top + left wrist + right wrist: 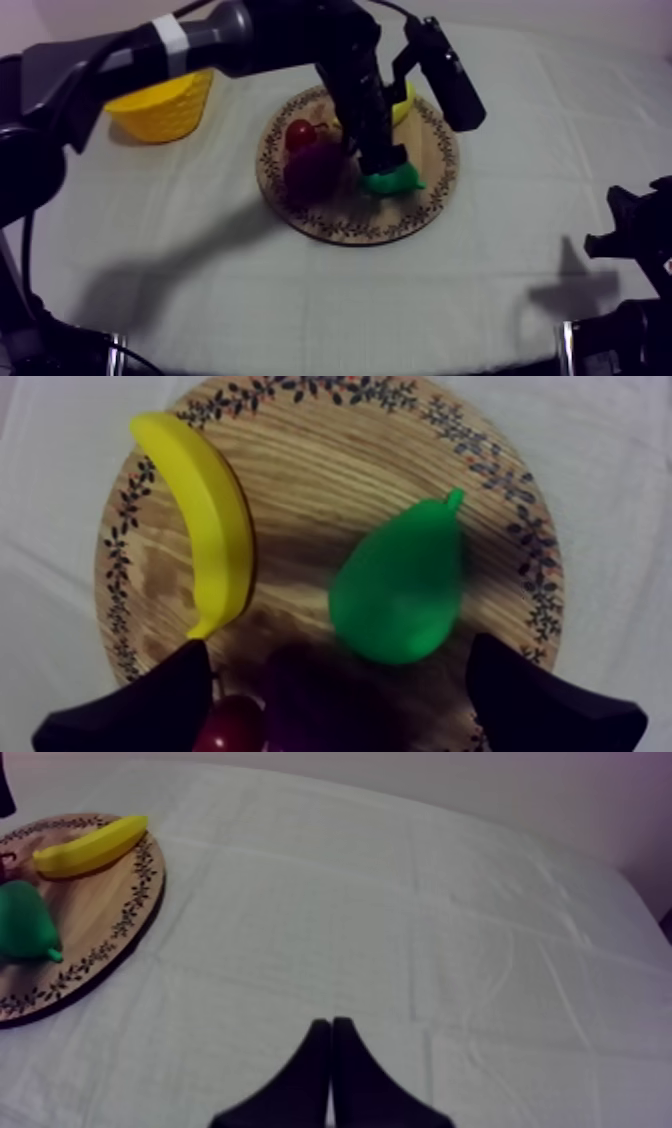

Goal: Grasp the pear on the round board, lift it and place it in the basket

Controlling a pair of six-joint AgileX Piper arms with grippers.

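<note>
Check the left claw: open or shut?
Open. The left claw has its black fingers wide apart over the wooden board, with the pear lying ungripped in the gap.

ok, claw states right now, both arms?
Left claw: open, poised at the pear, not gripping it.
Right claw: closed, holding nothing.

table (520, 200): lying under a grey-white cloth (400, 942), fold creases running across it in a grid | wall (520, 792): pale, rising behind the far edge, taking a faint violet cast | light: dim, soft shadows (140, 290) falling on the near cloth
</note>
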